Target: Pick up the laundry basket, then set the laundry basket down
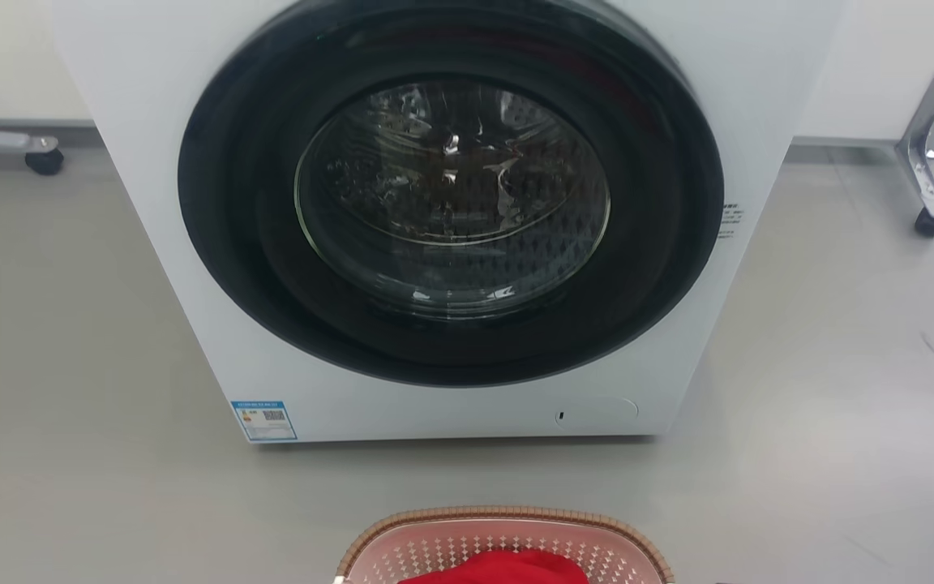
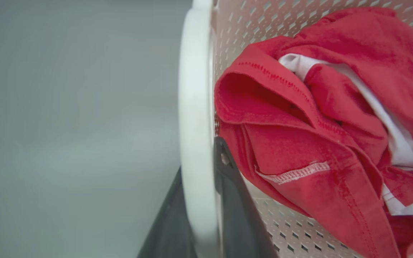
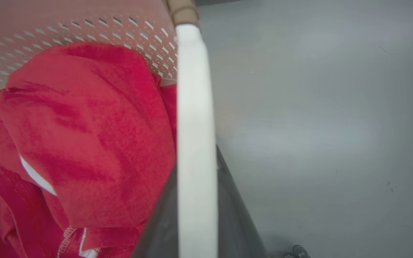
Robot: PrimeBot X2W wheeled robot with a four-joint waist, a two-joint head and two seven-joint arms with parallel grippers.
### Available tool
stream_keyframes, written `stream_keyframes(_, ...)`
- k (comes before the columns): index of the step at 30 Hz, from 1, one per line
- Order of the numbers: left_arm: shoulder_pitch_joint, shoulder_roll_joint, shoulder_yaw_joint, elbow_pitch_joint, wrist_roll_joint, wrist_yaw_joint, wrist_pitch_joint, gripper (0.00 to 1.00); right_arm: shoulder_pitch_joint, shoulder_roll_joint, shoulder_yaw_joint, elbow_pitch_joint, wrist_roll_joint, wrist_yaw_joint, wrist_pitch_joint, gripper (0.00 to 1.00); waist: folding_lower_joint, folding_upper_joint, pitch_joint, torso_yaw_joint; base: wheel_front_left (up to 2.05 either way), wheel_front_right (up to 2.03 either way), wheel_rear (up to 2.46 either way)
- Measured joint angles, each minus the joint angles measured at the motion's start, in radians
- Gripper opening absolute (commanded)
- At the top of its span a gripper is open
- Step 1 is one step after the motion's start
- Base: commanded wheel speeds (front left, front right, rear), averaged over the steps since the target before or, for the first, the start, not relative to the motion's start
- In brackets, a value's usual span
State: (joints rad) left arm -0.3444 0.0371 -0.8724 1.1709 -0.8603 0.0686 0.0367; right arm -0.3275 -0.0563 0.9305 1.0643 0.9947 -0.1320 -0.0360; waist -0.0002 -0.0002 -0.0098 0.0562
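At the bottom centre of the left wrist view, the left gripper (image 2: 199, 154) pinches one white loop handle (image 2: 194, 89) of the laundry basket (image 2: 292, 236). The right gripper (image 3: 196, 168) pinches the other (a red garment (image 3: 84, 136) lies inside). The basket shows at the head view's bottom centre, with the washing machine (image 1: 434, 410) beyond.

We saw the left gripper (image 2: 199, 157) as two long, smooth fingers (image 2: 240, 218), dark grey to near black, broad at the base and narrowing toward the tips. One of them carried a small round screw (image 2: 224, 158) close to its tip. The right gripper (image 3: 196, 161) looked much alike: two dark grey, matte, tapered fingers, their edges blurred by closeness.
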Motion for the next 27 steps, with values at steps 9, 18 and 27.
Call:
stream_keyframes(9, 0.005, 0.002, -0.009, 0.007, -0.001, -0.006, 0.01, 0.0, 0.013, 0.0, 0.025, -0.004, 0.027, 0.0, 0.001, 0.0, 0.0001, 0.0001, -0.035, 0.001, 0.0, 0.0, 0.0)
stream_keyframes(18, 0.005, 0.002, -0.013, 0.015, -0.01, -0.007, 0.013, 0.0, 0.013, -0.001, 0.051, -0.005, 0.054, 0.0, 0.0, 0.0, 0.0002, 0.0001, -0.043, 0.002, 0.0, 0.0, 0.0)
stream_keyframes(27, 0.006, 0.002, -0.018, 0.018, -0.012, -0.007, 0.013, 0.0, 0.013, -0.001, 0.07, -0.004, 0.077, 0.0, -0.001, 0.0, 0.0002, 0.0002, -0.045, 0.002, 0.0, 0.0, 0.0)
